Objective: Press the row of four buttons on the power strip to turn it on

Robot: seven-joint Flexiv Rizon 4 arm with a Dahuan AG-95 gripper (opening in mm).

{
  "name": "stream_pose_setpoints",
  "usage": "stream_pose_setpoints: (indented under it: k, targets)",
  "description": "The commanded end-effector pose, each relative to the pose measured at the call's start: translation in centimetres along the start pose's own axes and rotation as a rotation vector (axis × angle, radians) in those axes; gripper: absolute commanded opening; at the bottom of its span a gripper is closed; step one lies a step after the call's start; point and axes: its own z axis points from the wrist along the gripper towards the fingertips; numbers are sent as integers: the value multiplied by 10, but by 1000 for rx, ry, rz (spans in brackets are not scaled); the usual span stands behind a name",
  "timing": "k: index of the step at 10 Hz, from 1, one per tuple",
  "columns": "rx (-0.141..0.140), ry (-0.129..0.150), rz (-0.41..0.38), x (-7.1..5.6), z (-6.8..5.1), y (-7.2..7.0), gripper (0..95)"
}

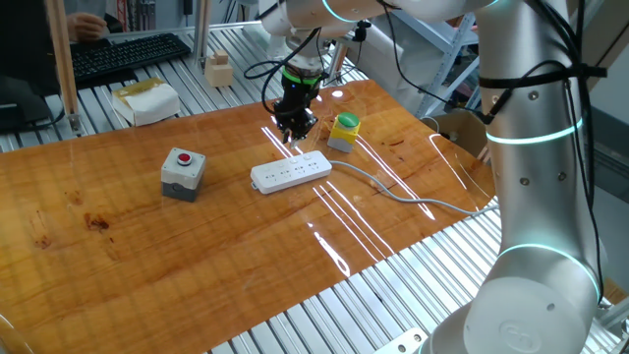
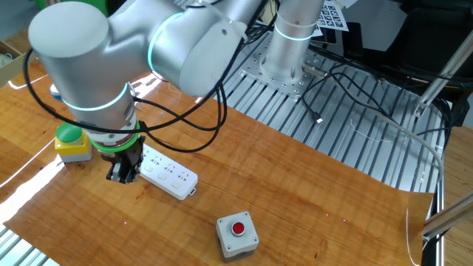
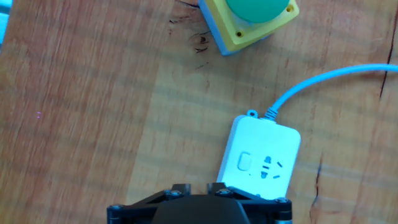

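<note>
The white power strip (image 1: 291, 173) (image 2: 168, 174) lies on the wooden table, its grey cable (image 1: 413, 200) (image 3: 323, 78) running off to the right. In the hand view only its cable end (image 3: 261, 163) shows, with one small switch (image 3: 244, 162) beside a socket; the rest of the row of four buttons is hidden under the hand. My gripper (image 1: 295, 130) (image 2: 122, 176) (image 3: 199, 188) hangs just above the strip's far edge near that end. Its black fingertips (image 3: 180, 188) point down with a narrow gap of bare wood between them, holding nothing.
A yellow box with a green cap (image 1: 344, 131) (image 2: 70, 142) (image 3: 255, 18) stands close to the right of the gripper. A grey box with a red button (image 1: 183, 172) (image 2: 236, 235) sits left of the strip. A keyboard (image 1: 128, 54) and small boxes lie beyond the table's far edge.
</note>
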Motion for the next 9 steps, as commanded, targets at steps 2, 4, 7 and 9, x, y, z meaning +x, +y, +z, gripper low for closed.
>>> stream_pose_setpoints:
  k: [2, 4, 7, 9]
  targets:
    - [-5, 10, -106, 0, 0, 0, 0]
    - [-25, 14, -29, 0, 0, 0, 0]
    - [-35, -13, 51, 0, 0, 0, 0]
    - [-33, -22, 45, 0, 0, 0, 0]
